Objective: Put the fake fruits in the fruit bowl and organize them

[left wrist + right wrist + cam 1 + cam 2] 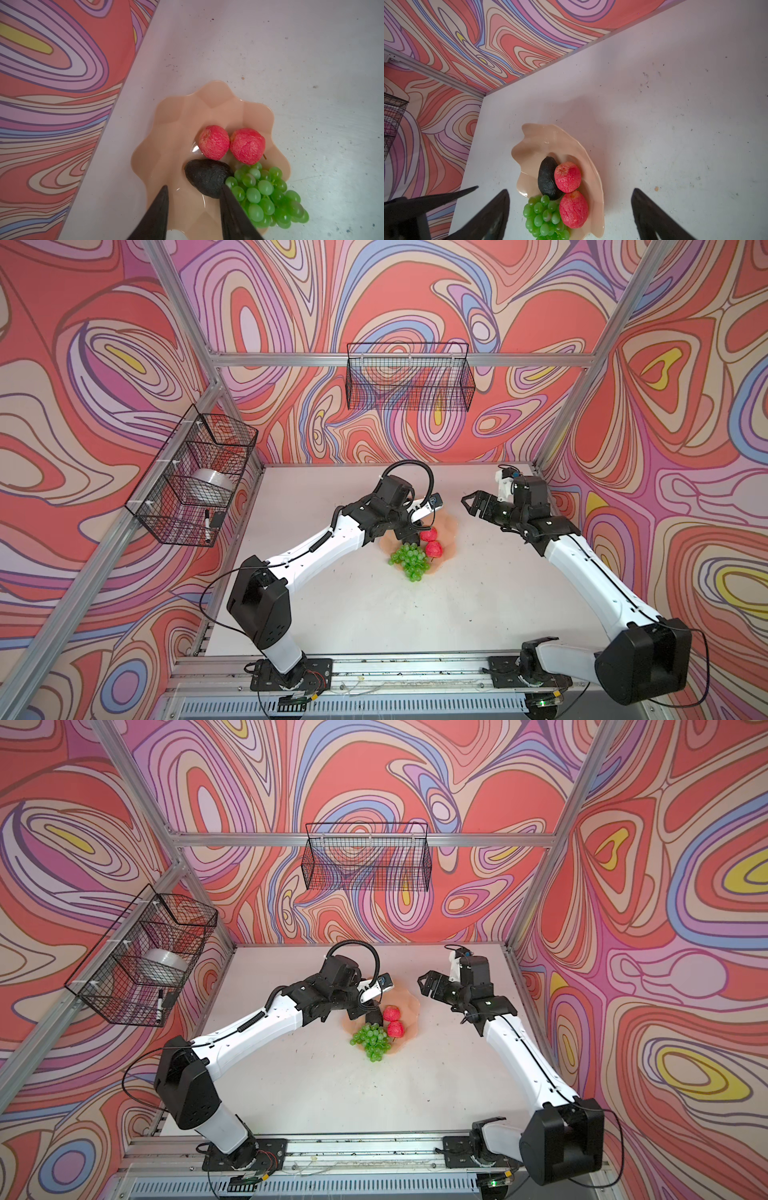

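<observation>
My left hand (195, 186) stands part-open high above the bowl, both fingers clear of the avocado, so I judge the fruit rests in the fruit bowl (182, 108), ungripped; my right hand (570, 189) hovers wide and empty nearby. The bowl also holds two touching red apples (214, 142) and the grapes (266, 193), which spill over its rim.

Obs: you are not getting the left claw (195, 187) in both top views. Its own wrist is covering it, plus most of the avocado (205, 176) and part of the fruit bowl (449, 531). In the right wrist view, the bottom edge is cropping the grapes (544, 216), and the right claw (571, 189) fingers (492, 214) are showing blurred.
</observation>
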